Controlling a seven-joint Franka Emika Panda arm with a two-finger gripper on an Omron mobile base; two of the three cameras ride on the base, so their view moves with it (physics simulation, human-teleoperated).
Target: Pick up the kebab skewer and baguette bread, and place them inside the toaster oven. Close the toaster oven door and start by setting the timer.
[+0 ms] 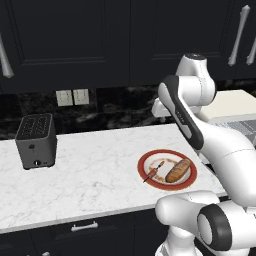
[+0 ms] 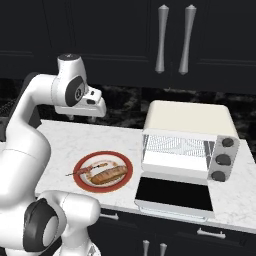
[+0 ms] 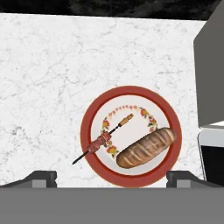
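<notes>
Your gripper [image 3: 112,178] hovers high over the red-rimmed plate [image 3: 131,92], fingers spread apart and empty. The kebab skewer [image 3: 103,139] and baguette bread [image 3: 146,147] lie there side by side, left of the toaster oven [image 2: 187,142], whose door [image 2: 174,193] lies open to receive them.
</notes>
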